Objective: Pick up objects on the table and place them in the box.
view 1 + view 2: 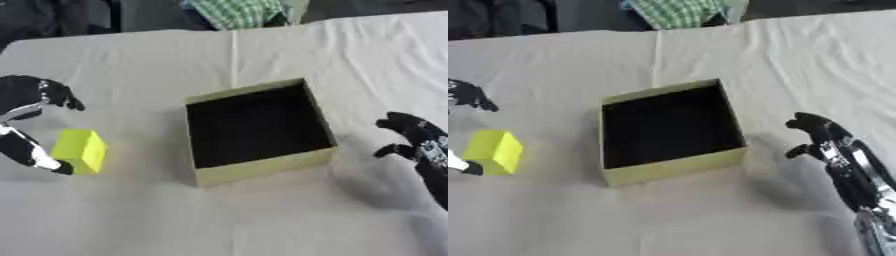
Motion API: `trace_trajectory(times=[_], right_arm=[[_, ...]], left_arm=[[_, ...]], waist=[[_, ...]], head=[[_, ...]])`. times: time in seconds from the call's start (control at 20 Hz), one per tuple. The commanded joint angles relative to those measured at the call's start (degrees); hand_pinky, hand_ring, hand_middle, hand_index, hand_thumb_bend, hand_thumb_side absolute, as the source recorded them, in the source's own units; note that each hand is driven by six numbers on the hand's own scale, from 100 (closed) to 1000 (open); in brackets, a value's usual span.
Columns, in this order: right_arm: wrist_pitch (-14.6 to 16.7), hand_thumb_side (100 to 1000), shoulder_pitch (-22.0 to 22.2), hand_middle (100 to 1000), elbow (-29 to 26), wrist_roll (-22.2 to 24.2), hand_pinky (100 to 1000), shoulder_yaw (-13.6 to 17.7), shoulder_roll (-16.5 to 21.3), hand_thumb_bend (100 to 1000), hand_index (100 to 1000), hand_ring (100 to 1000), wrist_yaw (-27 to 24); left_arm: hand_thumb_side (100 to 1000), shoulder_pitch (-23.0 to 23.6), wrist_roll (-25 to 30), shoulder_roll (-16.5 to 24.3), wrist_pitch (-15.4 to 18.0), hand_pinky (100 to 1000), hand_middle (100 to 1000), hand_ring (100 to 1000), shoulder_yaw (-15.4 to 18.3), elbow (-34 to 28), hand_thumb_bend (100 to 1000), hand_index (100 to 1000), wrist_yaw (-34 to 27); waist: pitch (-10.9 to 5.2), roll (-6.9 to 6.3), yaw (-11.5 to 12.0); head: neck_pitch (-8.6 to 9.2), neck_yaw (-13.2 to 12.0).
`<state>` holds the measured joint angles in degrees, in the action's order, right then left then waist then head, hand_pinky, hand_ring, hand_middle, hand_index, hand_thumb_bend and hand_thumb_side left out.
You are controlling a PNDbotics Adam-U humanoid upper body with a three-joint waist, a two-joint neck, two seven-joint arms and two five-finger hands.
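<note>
A yellow block (80,150) is sitting on the cloth (131,65) near the left edge, well to the left of the box (262,170) and apart from it. The left hand (31,100) is coming in from the left side and framing the block: its upper fingers (61,95) are curving forward above and behind the block without touching it, while its thumb (35,155) is lying low along the block's left face with the tip just at the block's lower left corner; whether that tip is actually touching is hard to tell. So the hand is standing spread around the block, not closed on it. The box, olive-yellow outside and dark inside, is lying open at the middle of the table, turned slightly askew. The right hand (820,132) is resting to the right of the box, near its right wall but apart from it, fingers loosely bent and parted, holding nothing. The cloth is showing creases running away from the box toward the far edge.
</note>
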<state>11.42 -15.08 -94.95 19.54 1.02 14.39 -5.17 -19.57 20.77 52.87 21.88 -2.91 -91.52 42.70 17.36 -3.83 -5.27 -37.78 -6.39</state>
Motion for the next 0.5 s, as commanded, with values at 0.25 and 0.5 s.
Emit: trace_trajectory(times=[0.25, 0.5], right_arm=[[-0.10, 779, -0.42, 757, -0.64, 0.14, 573, 0.08, 0.62, 100, 873, 925, 0.07], [-0.09, 780, -0.40, 757, -0.63, 0.15, 573, 0.08, 0.61, 100, 873, 925, 0.07]], left_arm=[[556, -1.37, 0.11, 0.91, 0.84, 745, 633, 654, -0.30, 0.93, 812, 789, 1.10], [556, -1.71, 0.20, 0.53, 1.08, 739, 616, 637, -0.70, 1.97, 811, 777, 1.85]], waist=[[-0.89, -0.02, -0.09], [-0.85, 0.04, -0.14]], head=[[-0.30, -0.16], [-0.37, -0.23]])
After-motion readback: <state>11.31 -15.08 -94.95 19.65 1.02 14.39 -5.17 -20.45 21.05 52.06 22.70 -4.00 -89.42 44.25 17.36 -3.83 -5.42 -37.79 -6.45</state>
